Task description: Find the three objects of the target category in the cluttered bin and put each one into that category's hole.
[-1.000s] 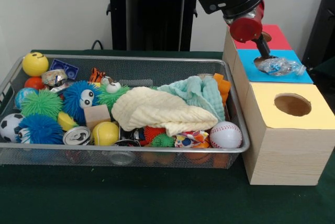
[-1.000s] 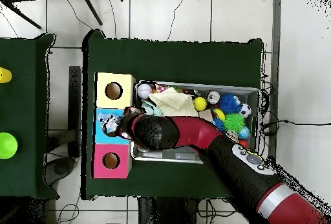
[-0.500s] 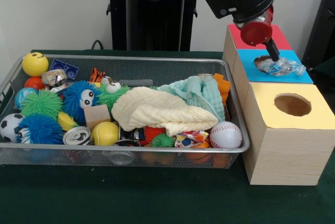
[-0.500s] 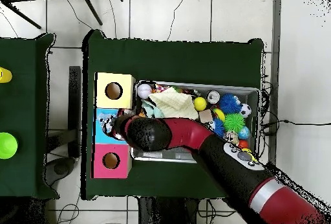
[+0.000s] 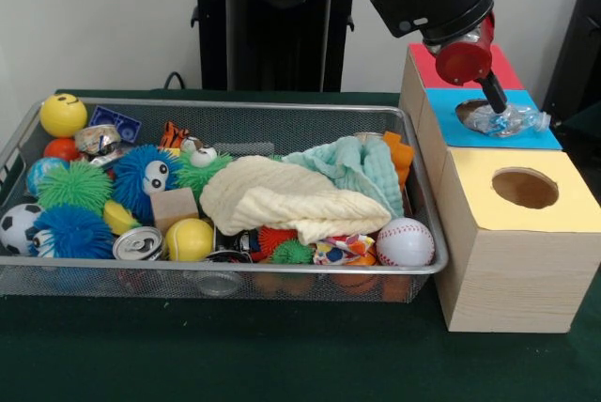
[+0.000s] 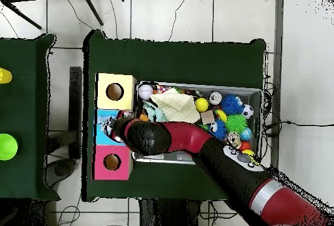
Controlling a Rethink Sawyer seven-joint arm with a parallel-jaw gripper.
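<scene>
Crumpled clear plastic bottle point(image 5: 507, 120) lying on the blue-topped wooden box point(image 5: 540, 134), half across its hole, not yet dropped through. Black-tipped hand point(image 5: 492, 101) of the red arm right above it, tip just touching the crinkled plastic; whether spread or pinched, cannot tell from here. Probably very light, springy, slick and noisy, likely to skate sideways under a poke; best taken at the squashed middle or simply nudged toward the opening. Yellow-topped box point(image 5: 573, 200) and red-topped box point(image 5: 502, 69) on either side, holes free. Silver wire-mesh bin point(image 5: 282, 275) packed with balls, cloths and cans beside them on the dark green counter point(image 5: 235, 355). Pale wall behind, tiled floor around.
</scene>
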